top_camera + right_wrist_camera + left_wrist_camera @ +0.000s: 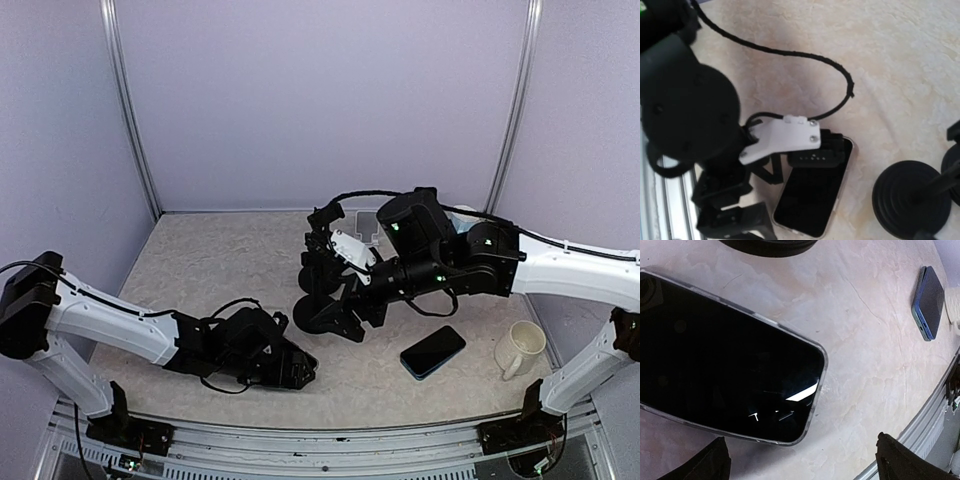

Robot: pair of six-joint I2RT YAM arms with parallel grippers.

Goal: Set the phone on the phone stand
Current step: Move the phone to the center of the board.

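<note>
Table (220, 270): pale marbled top; everything here sits on it.
Right arm (560, 265): reaches in from the right edge to mid-table, with its wrist over the stand.
Left arm (120, 325): lies low from the left, wrist down near the front centre of the table.
Stand (328, 318): black with a round base, at mid-table. It is just beyond the left claw and a little to its right. The phone is not on it.
Phone (730, 370): black screen up, clear-edged case, lying flat on the table directly under the left claw. The top view hides it beneath that claw. In the left wrist view one corner of it lies between the two fingertips (905, 460) and the rest runs off to the left of the frame. Whether the fingers touch it, cannot tell. The right wrist view shows it near the stand's base but apart from it.
Mug (520, 348): cream, upright, at the right front of the table.
Blue phone (433, 351): flat on the table between stand and mug, well apart from the left claw.
Cable (805, 56): black loop of the left arm's own wiring.
Left claw (298, 370): fingers spread wide over the phone, clamped on nothing.
Right claw (318, 240): above the stand, jaws apart, nothing seen in them.
</note>
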